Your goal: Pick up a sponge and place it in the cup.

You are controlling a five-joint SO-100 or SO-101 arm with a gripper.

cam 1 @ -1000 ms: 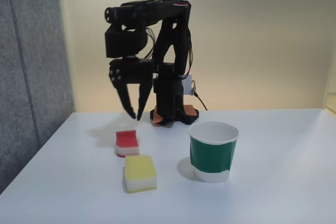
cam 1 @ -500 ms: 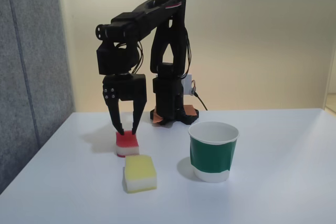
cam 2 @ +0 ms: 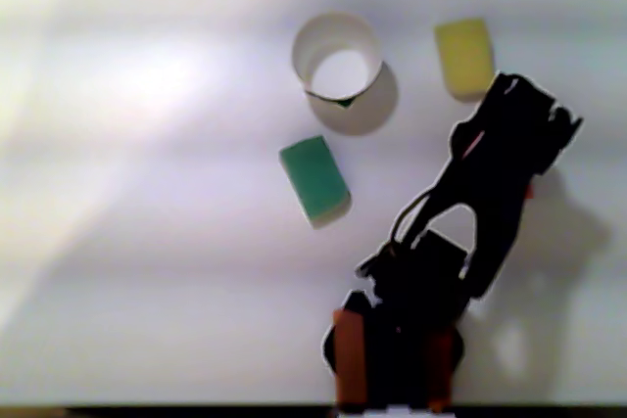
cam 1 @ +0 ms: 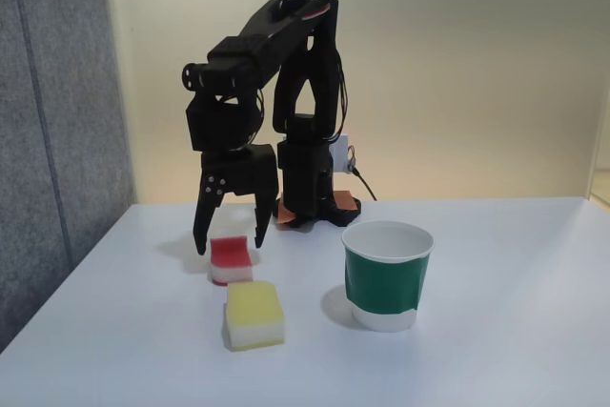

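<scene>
Fixed view: black two-finger gripper (cam 1: 229,248) points straight down with its jaws spread wide, one fingertip on each side of the small blocky sponge with red top layer and white bottom layer (cam 1: 230,259). Fingers straddle it, not clamped on it; the sponge sits on the white table (cam 1: 496,331). Yellow-topped, white-bottomed sponge (cam 1: 254,315) lies just in front of it, nearer the camera. Green paper cup with white rim (cam 1: 387,274) stands upright to the right, well apart from the red sponge (white inside).

Other view (top-down, blurry): black arm (cam 2: 490,183) reaches up-right from its base. Cup (cam 2: 336,58) seen from above, yellow sponge (cam 2: 463,57) to its right, a green block (cam 2: 313,178) below the cup. Cannot tell jaw spread here.
</scene>
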